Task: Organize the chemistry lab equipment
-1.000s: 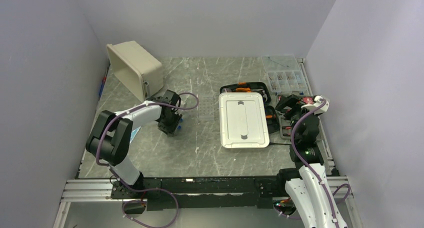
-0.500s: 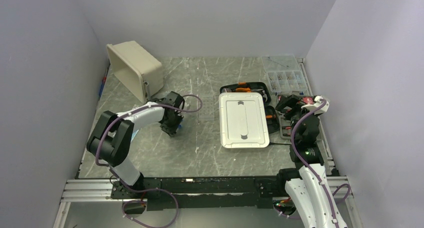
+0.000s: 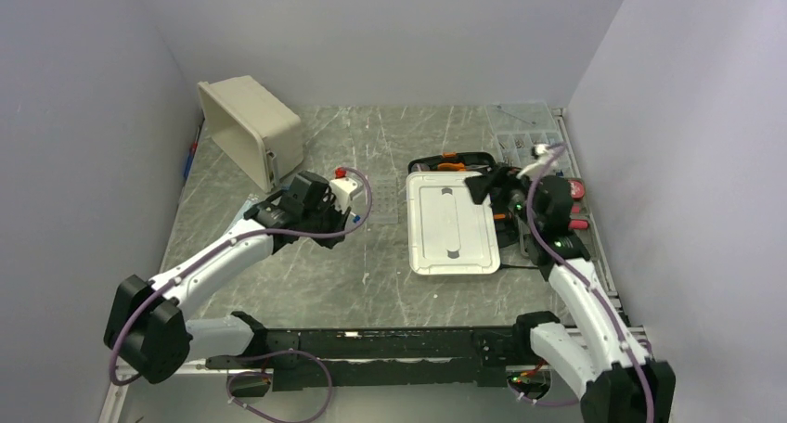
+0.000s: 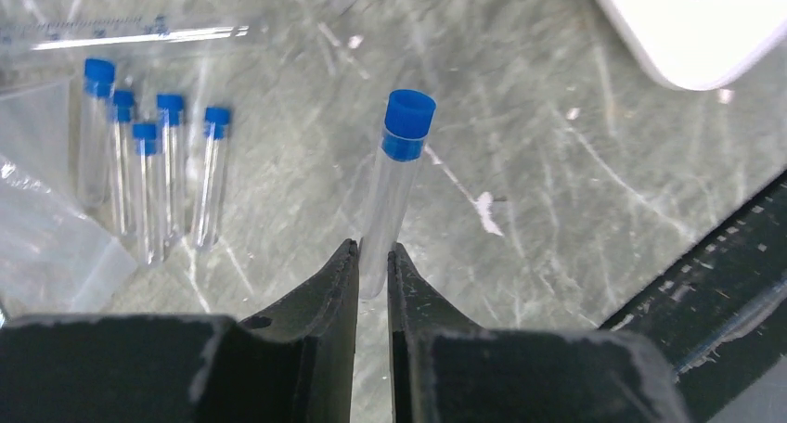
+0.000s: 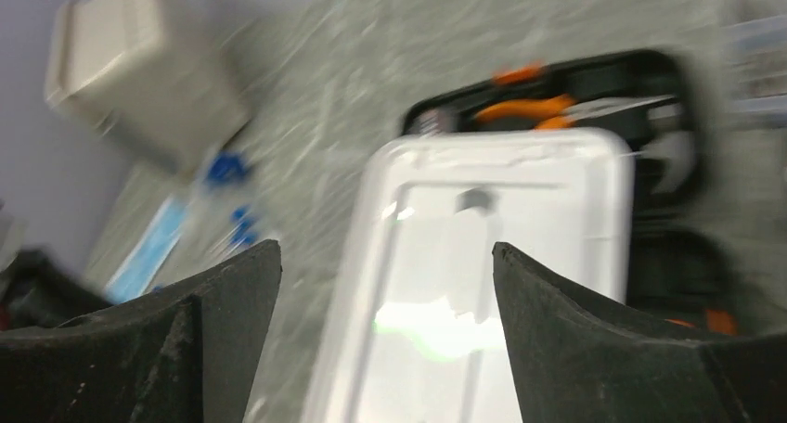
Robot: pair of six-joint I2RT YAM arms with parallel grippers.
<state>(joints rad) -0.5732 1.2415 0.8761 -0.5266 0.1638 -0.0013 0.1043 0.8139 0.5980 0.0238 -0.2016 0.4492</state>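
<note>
In the left wrist view my left gripper point(image 4: 373, 251) is shut on the lower end of a clear test tube point(image 4: 388, 200) with a blue cap point(image 4: 409, 119), held above the table. Several more blue-capped tubes point(image 4: 153, 173) lie side by side to its left, beside a thin clear graduated rod point(image 4: 139, 36). From above, the left gripper point(image 3: 327, 230) is left of a flat clear rack point(image 3: 382, 205). My right gripper point(image 3: 478, 186) hangs over the white lid's far right corner. Its jaws point(image 5: 385, 256) stand open with nothing between them, in a blurred view.
A beige bin point(image 3: 251, 126) lies tipped on its side at the back left. The white lid point(image 3: 452, 222) lies mid-table, over part of a black case of orange-handled tools point(image 3: 455, 160). A clear compartmented box point(image 3: 529, 140) is at the back right. A clear plastic bag point(image 4: 37, 247) lies by the tubes.
The left gripper closed and rose, carrying the tube slightly right. The right arm swung left from the table's right edge to over the white lid, jaws narrowing a little.
</note>
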